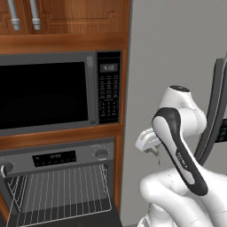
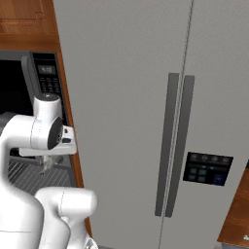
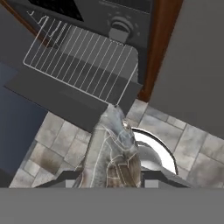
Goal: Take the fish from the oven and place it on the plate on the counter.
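My gripper [image 3: 111, 178] is shut on the fish [image 3: 112, 146], a grey scaly body standing up between the two fingertips. From the left base view the gripper [image 1: 153, 151] hangs to the right of the oven [image 1: 57, 156], with a bit of the fish [image 1: 157, 156] dangling under it. The right base view shows the gripper [image 2: 47, 163] in front of the oven's right edge. The oven door [image 3: 65, 94] lies open and a wire rack [image 3: 83, 61] sticks out over it. The plate and the counter are out of view.
A black-windowed microwave [image 1: 48, 93] sits above the oven in a brown wood surround [image 1: 62, 133]. A tall grey fridge [image 2: 160, 121] with two vertical handles stands right of the oven. Grey stone floor tiles [image 3: 183, 135] lie below the gripper.
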